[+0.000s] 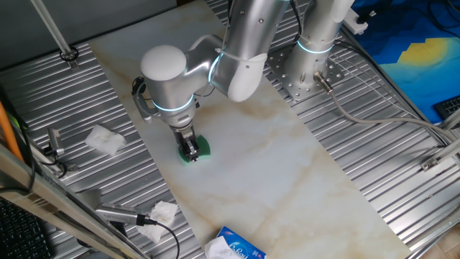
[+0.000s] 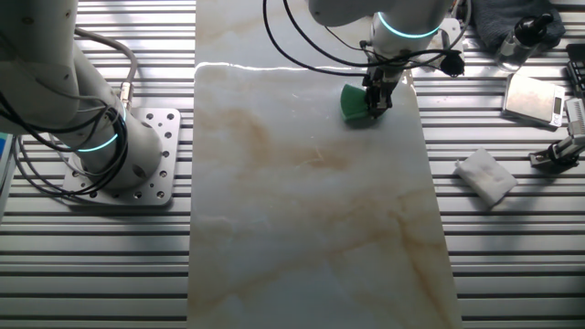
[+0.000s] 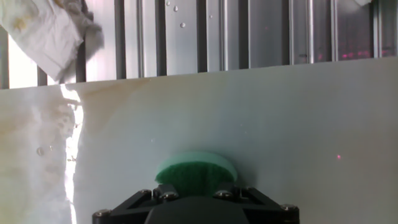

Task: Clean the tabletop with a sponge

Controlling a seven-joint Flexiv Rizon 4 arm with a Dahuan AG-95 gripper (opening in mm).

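Note:
The off-white marble tabletop runs long across the ribbed metal surface; it also shows in the other fixed view and the hand view. The green sponge sits near the slab's edge, pressed on it. My gripper is shut on the sponge and points straight down. In the other fixed view the sponge is under the gripper near the far right corner. In the hand view the sponge bulges out in front of the gripper body; the fingertips are hidden.
A crumpled white tissue lies on the ribbed metal left of the slab, another nearer the front. A blue-and-white tissue pack sits at the slab's front end. The arm base stands to the right.

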